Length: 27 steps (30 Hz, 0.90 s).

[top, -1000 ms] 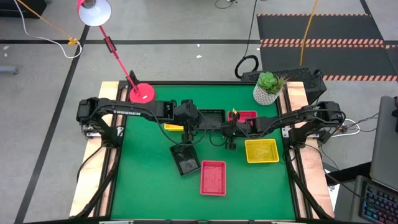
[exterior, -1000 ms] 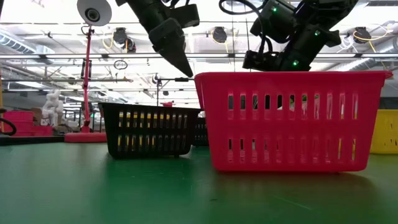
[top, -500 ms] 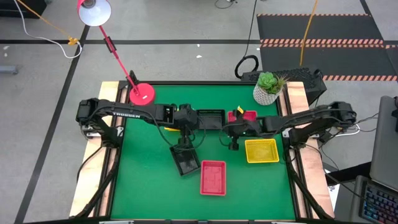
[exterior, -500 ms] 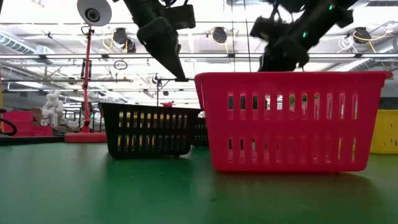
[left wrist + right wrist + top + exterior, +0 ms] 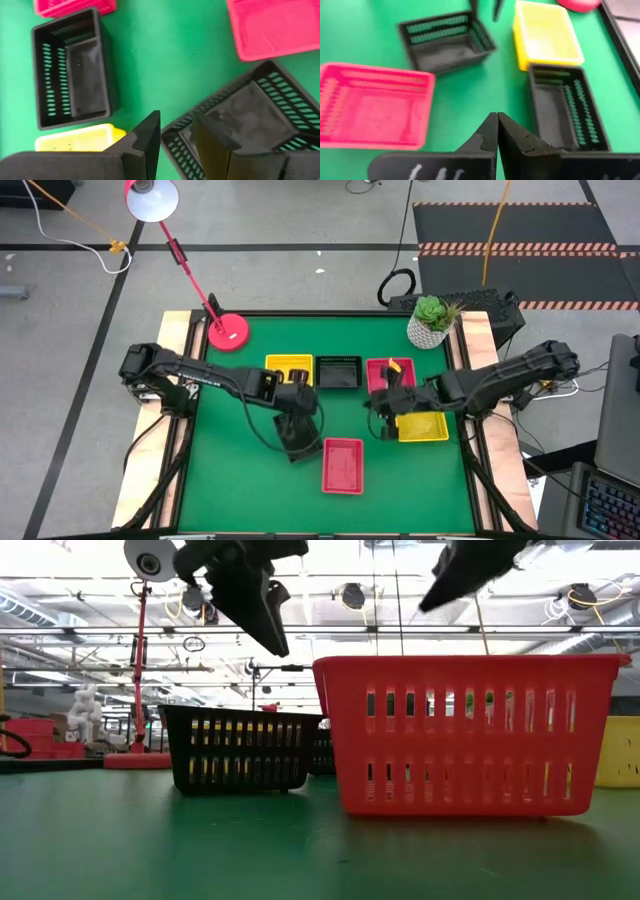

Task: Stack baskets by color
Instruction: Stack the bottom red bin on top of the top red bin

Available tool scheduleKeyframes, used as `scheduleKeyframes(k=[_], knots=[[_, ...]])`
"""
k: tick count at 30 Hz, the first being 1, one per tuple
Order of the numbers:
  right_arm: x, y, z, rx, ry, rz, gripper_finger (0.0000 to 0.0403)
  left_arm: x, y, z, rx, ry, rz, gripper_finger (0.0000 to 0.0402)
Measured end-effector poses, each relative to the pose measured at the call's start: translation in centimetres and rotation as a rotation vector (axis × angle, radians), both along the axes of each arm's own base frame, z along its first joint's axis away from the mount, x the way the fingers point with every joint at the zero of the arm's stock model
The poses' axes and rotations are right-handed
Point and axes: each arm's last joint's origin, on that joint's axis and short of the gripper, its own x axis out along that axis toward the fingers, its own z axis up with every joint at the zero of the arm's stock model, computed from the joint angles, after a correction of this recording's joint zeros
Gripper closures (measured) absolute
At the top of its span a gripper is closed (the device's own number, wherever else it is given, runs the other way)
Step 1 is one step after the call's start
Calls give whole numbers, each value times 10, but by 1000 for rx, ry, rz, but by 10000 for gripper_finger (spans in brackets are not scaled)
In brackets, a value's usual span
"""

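Loose black basket [image 5: 297, 437] lies askew near the table's [image 5: 230, 480] middle, just beside a lone red basket [image 5: 342, 465] toward the front edge. Along the back edge sit a yellow stack [image 5: 288, 367], a black stack [image 5: 338, 371] and a red stack [image 5: 388, 369]; another yellow basket [image 5: 424, 426] rests near the right edge. The left gripper [image 5: 176, 131] hovers over the askew basket's rim, fingers parted and empty, apparently lined up to grasp it. The right gripper [image 5: 497, 131], fingers pressed together and empty, hangs mid-table.
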Motion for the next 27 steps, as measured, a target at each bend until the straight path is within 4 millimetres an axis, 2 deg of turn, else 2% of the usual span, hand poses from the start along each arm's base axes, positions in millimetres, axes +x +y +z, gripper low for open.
scheduleKeyframes(k=[6, 11, 14, 20, 27], knots=[[10, 50, 14, 70, -50, 214, 403, -6, -12, -2, 8, 51, -39, 286], [22, 96, -9, -35, 45, 375, 396, -9, -15, -4, 19, 78, -60, 286], [30, 113, -20, -58, 77, 417, 378, -9, -15, -4, 20, 78, -60, 286], [38, 123, -40, -172, 155, 537, 335, -9, -15, -4, 34, 80, -81, 286], [32, 120, -45, -216, 242, 598, 293, -8, -11, -3, 43, 80, -87, 286]])
